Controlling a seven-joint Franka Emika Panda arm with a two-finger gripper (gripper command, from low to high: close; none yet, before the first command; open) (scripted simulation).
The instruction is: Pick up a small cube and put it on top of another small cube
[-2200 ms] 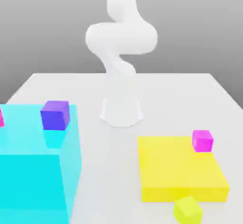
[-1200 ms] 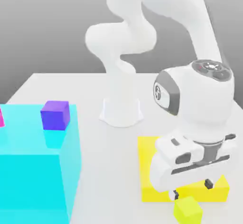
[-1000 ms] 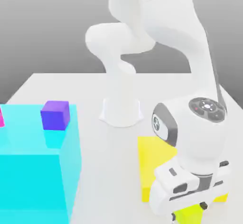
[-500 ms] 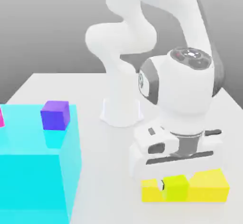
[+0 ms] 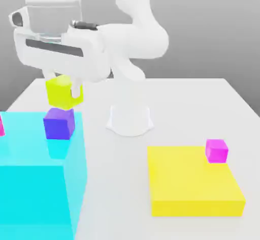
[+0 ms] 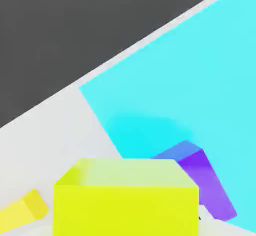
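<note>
The transport step is in hand: the yellow-green cube is clamped between the fingers of the gripper and is held just above the violet-blue cube, which rests below the fingertips on the cyan block. A small alignment and a straight descent are judged to be called for next, then release. Half a second earlier the clamped cube was being lifted at the yellow slab; it is now carried well apart from that slab.

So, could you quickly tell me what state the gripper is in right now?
Gripper: shut on the small yellow-green cube, just above the violet-blue cube.
</note>
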